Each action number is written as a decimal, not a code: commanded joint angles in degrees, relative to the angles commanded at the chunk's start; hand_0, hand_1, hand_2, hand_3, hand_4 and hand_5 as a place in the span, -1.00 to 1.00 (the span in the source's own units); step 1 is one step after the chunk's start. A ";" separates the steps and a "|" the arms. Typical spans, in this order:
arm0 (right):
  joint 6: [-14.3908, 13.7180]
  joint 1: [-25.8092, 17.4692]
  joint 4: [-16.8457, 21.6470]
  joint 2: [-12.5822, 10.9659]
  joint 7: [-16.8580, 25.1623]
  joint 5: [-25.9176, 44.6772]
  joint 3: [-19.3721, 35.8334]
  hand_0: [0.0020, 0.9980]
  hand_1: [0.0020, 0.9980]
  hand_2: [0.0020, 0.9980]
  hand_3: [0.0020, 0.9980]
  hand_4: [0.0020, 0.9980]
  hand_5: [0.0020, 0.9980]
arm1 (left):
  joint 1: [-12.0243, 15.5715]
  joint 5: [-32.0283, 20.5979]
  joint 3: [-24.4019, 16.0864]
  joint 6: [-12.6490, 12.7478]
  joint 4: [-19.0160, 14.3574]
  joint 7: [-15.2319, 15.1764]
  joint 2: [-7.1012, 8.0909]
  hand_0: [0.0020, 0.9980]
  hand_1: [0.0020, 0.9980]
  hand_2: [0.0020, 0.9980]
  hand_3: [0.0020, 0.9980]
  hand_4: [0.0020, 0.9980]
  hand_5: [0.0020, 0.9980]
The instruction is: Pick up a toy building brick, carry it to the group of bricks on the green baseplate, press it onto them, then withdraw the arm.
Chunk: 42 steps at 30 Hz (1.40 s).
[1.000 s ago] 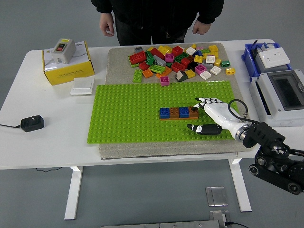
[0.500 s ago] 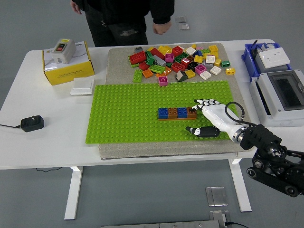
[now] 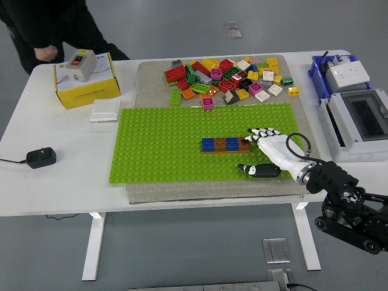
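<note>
resting on the green baseplate [image 3: 163, 145], the right hand [image 3: 270, 151] lies with its fingertips [image 3: 253, 133] against the right end of the row of bricks [image 3: 225, 145], which runs blue, brown, blue, brown near the plate's middle-right. fingers extended and flat, thumb [image 3: 257, 170] splayed toward the near edge; nothing visibly clasped, so the hand reads as relaxed and holding nothing, though a brick under the fingertips cannot be ruled out. judgement: flat-hand posture fits pressing down on the end brick rather than carrying, so the brick is likely already seated on the group and the remaining step is withdrawal. the task's brick is taken to be the brown one at the row's right end [image 3: 244, 144], touching the fingertips. loose brick pile [image 3: 225, 77] sits on the grey mat [image 3: 151, 76] beyond the baseplate's far edge, well apart from the hand, presumably the supply. left arm not seen. person [image 3: 42, 30] at the far-left corner, one hand near the yellow box [image 3: 88, 88] with a grey switch unit [image 3: 77, 63] on top; not touching the bricks. black plug adapter [image 3: 40, 157] on the white table [image 3: 54, 188] at left; blue bin [image 3: 324, 73] and grey enclosure [image 3: 357, 121] at right. risk: pulling the fingers back along the row could drag the end brick loose.
</note>
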 joint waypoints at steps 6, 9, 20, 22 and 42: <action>-1.04 0.30 1.29 -0.64 2.98 5.62 2.38 1.00 1.00 1.00 0.57 0.53 0.43 | 0.18 -0.22 0.14 0.01 0.00 0.05 -0.07 0.27 0.20 0.14 0.32 -0.55 0.52; -1.09 0.53 1.60 -0.88 4.11 8.19 4.09 1.00 1.00 1.00 0.57 0.53 0.43 | 0.22 -0.51 0.39 0.03 0.00 0.07 -0.12 0.27 0.20 0.14 0.32 -0.54 0.52; -0.20 0.16 3.56 -2.48 6.06 13.24 9.88 1.00 1.00 1.00 0.61 0.52 0.43 | 0.48 0.11 -0.43 0.01 0.00 0.15 0.17 0.27 0.20 0.14 0.32 -0.54 0.52; -0.63 -0.83 4.35 -2.73 6.43 13.41 12.43 1.00 1.00 1.00 0.61 0.52 0.43 | 0.70 1.11 -1.42 -0.07 0.00 0.16 0.21 0.27 0.20 0.14 0.32 -0.54 0.52; -3.16 -15.96 4.88 2.79 15.70 21.64 37.55 1.00 1.00 1.00 0.63 0.51 0.42 | 3.68 9.10 -10.17 -0.23 0.00 -0.34 0.09 0.27 0.20 0.14 0.32 -0.55 0.51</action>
